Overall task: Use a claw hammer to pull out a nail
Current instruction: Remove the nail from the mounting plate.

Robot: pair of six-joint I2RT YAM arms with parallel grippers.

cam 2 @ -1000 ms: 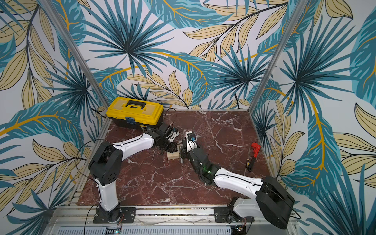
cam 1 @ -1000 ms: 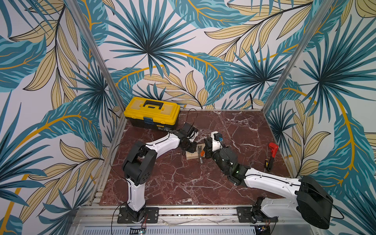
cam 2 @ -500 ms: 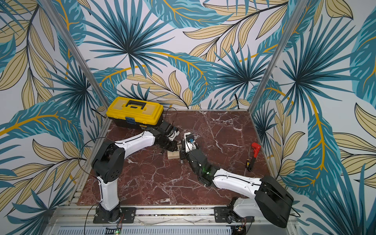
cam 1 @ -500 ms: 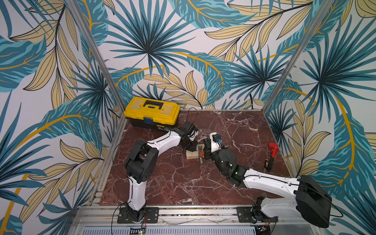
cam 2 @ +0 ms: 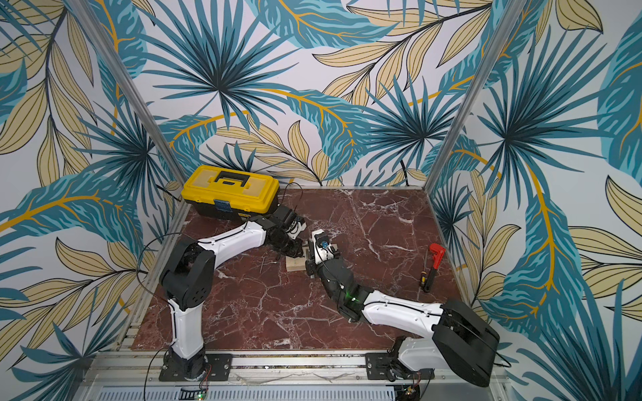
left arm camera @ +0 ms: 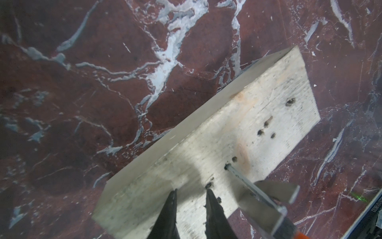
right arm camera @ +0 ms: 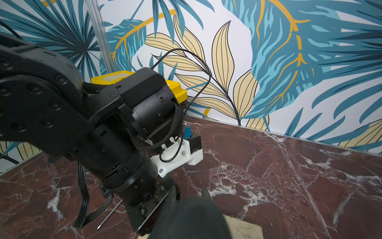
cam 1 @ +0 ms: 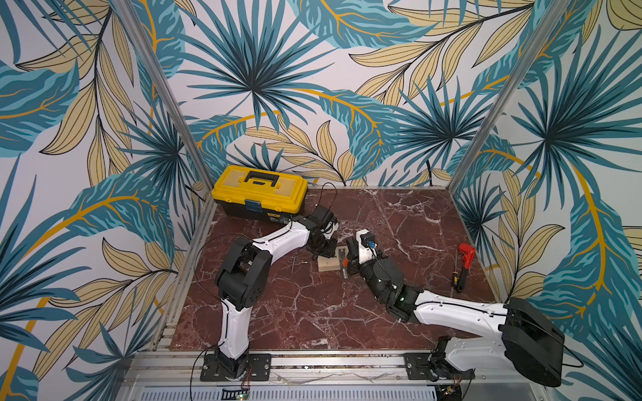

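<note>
The left gripper (left arm camera: 191, 191), narrowly parted and empty, bore its tips on the block (left arm camera: 227, 128). Just beside them, the hammer (left arm camera: 266, 198), clamped in the right gripper (cam 1: 349, 262), hooked the nail (left arm camera: 237, 173). Rocking the handle slowly, with the block pinned, looked best.
</note>
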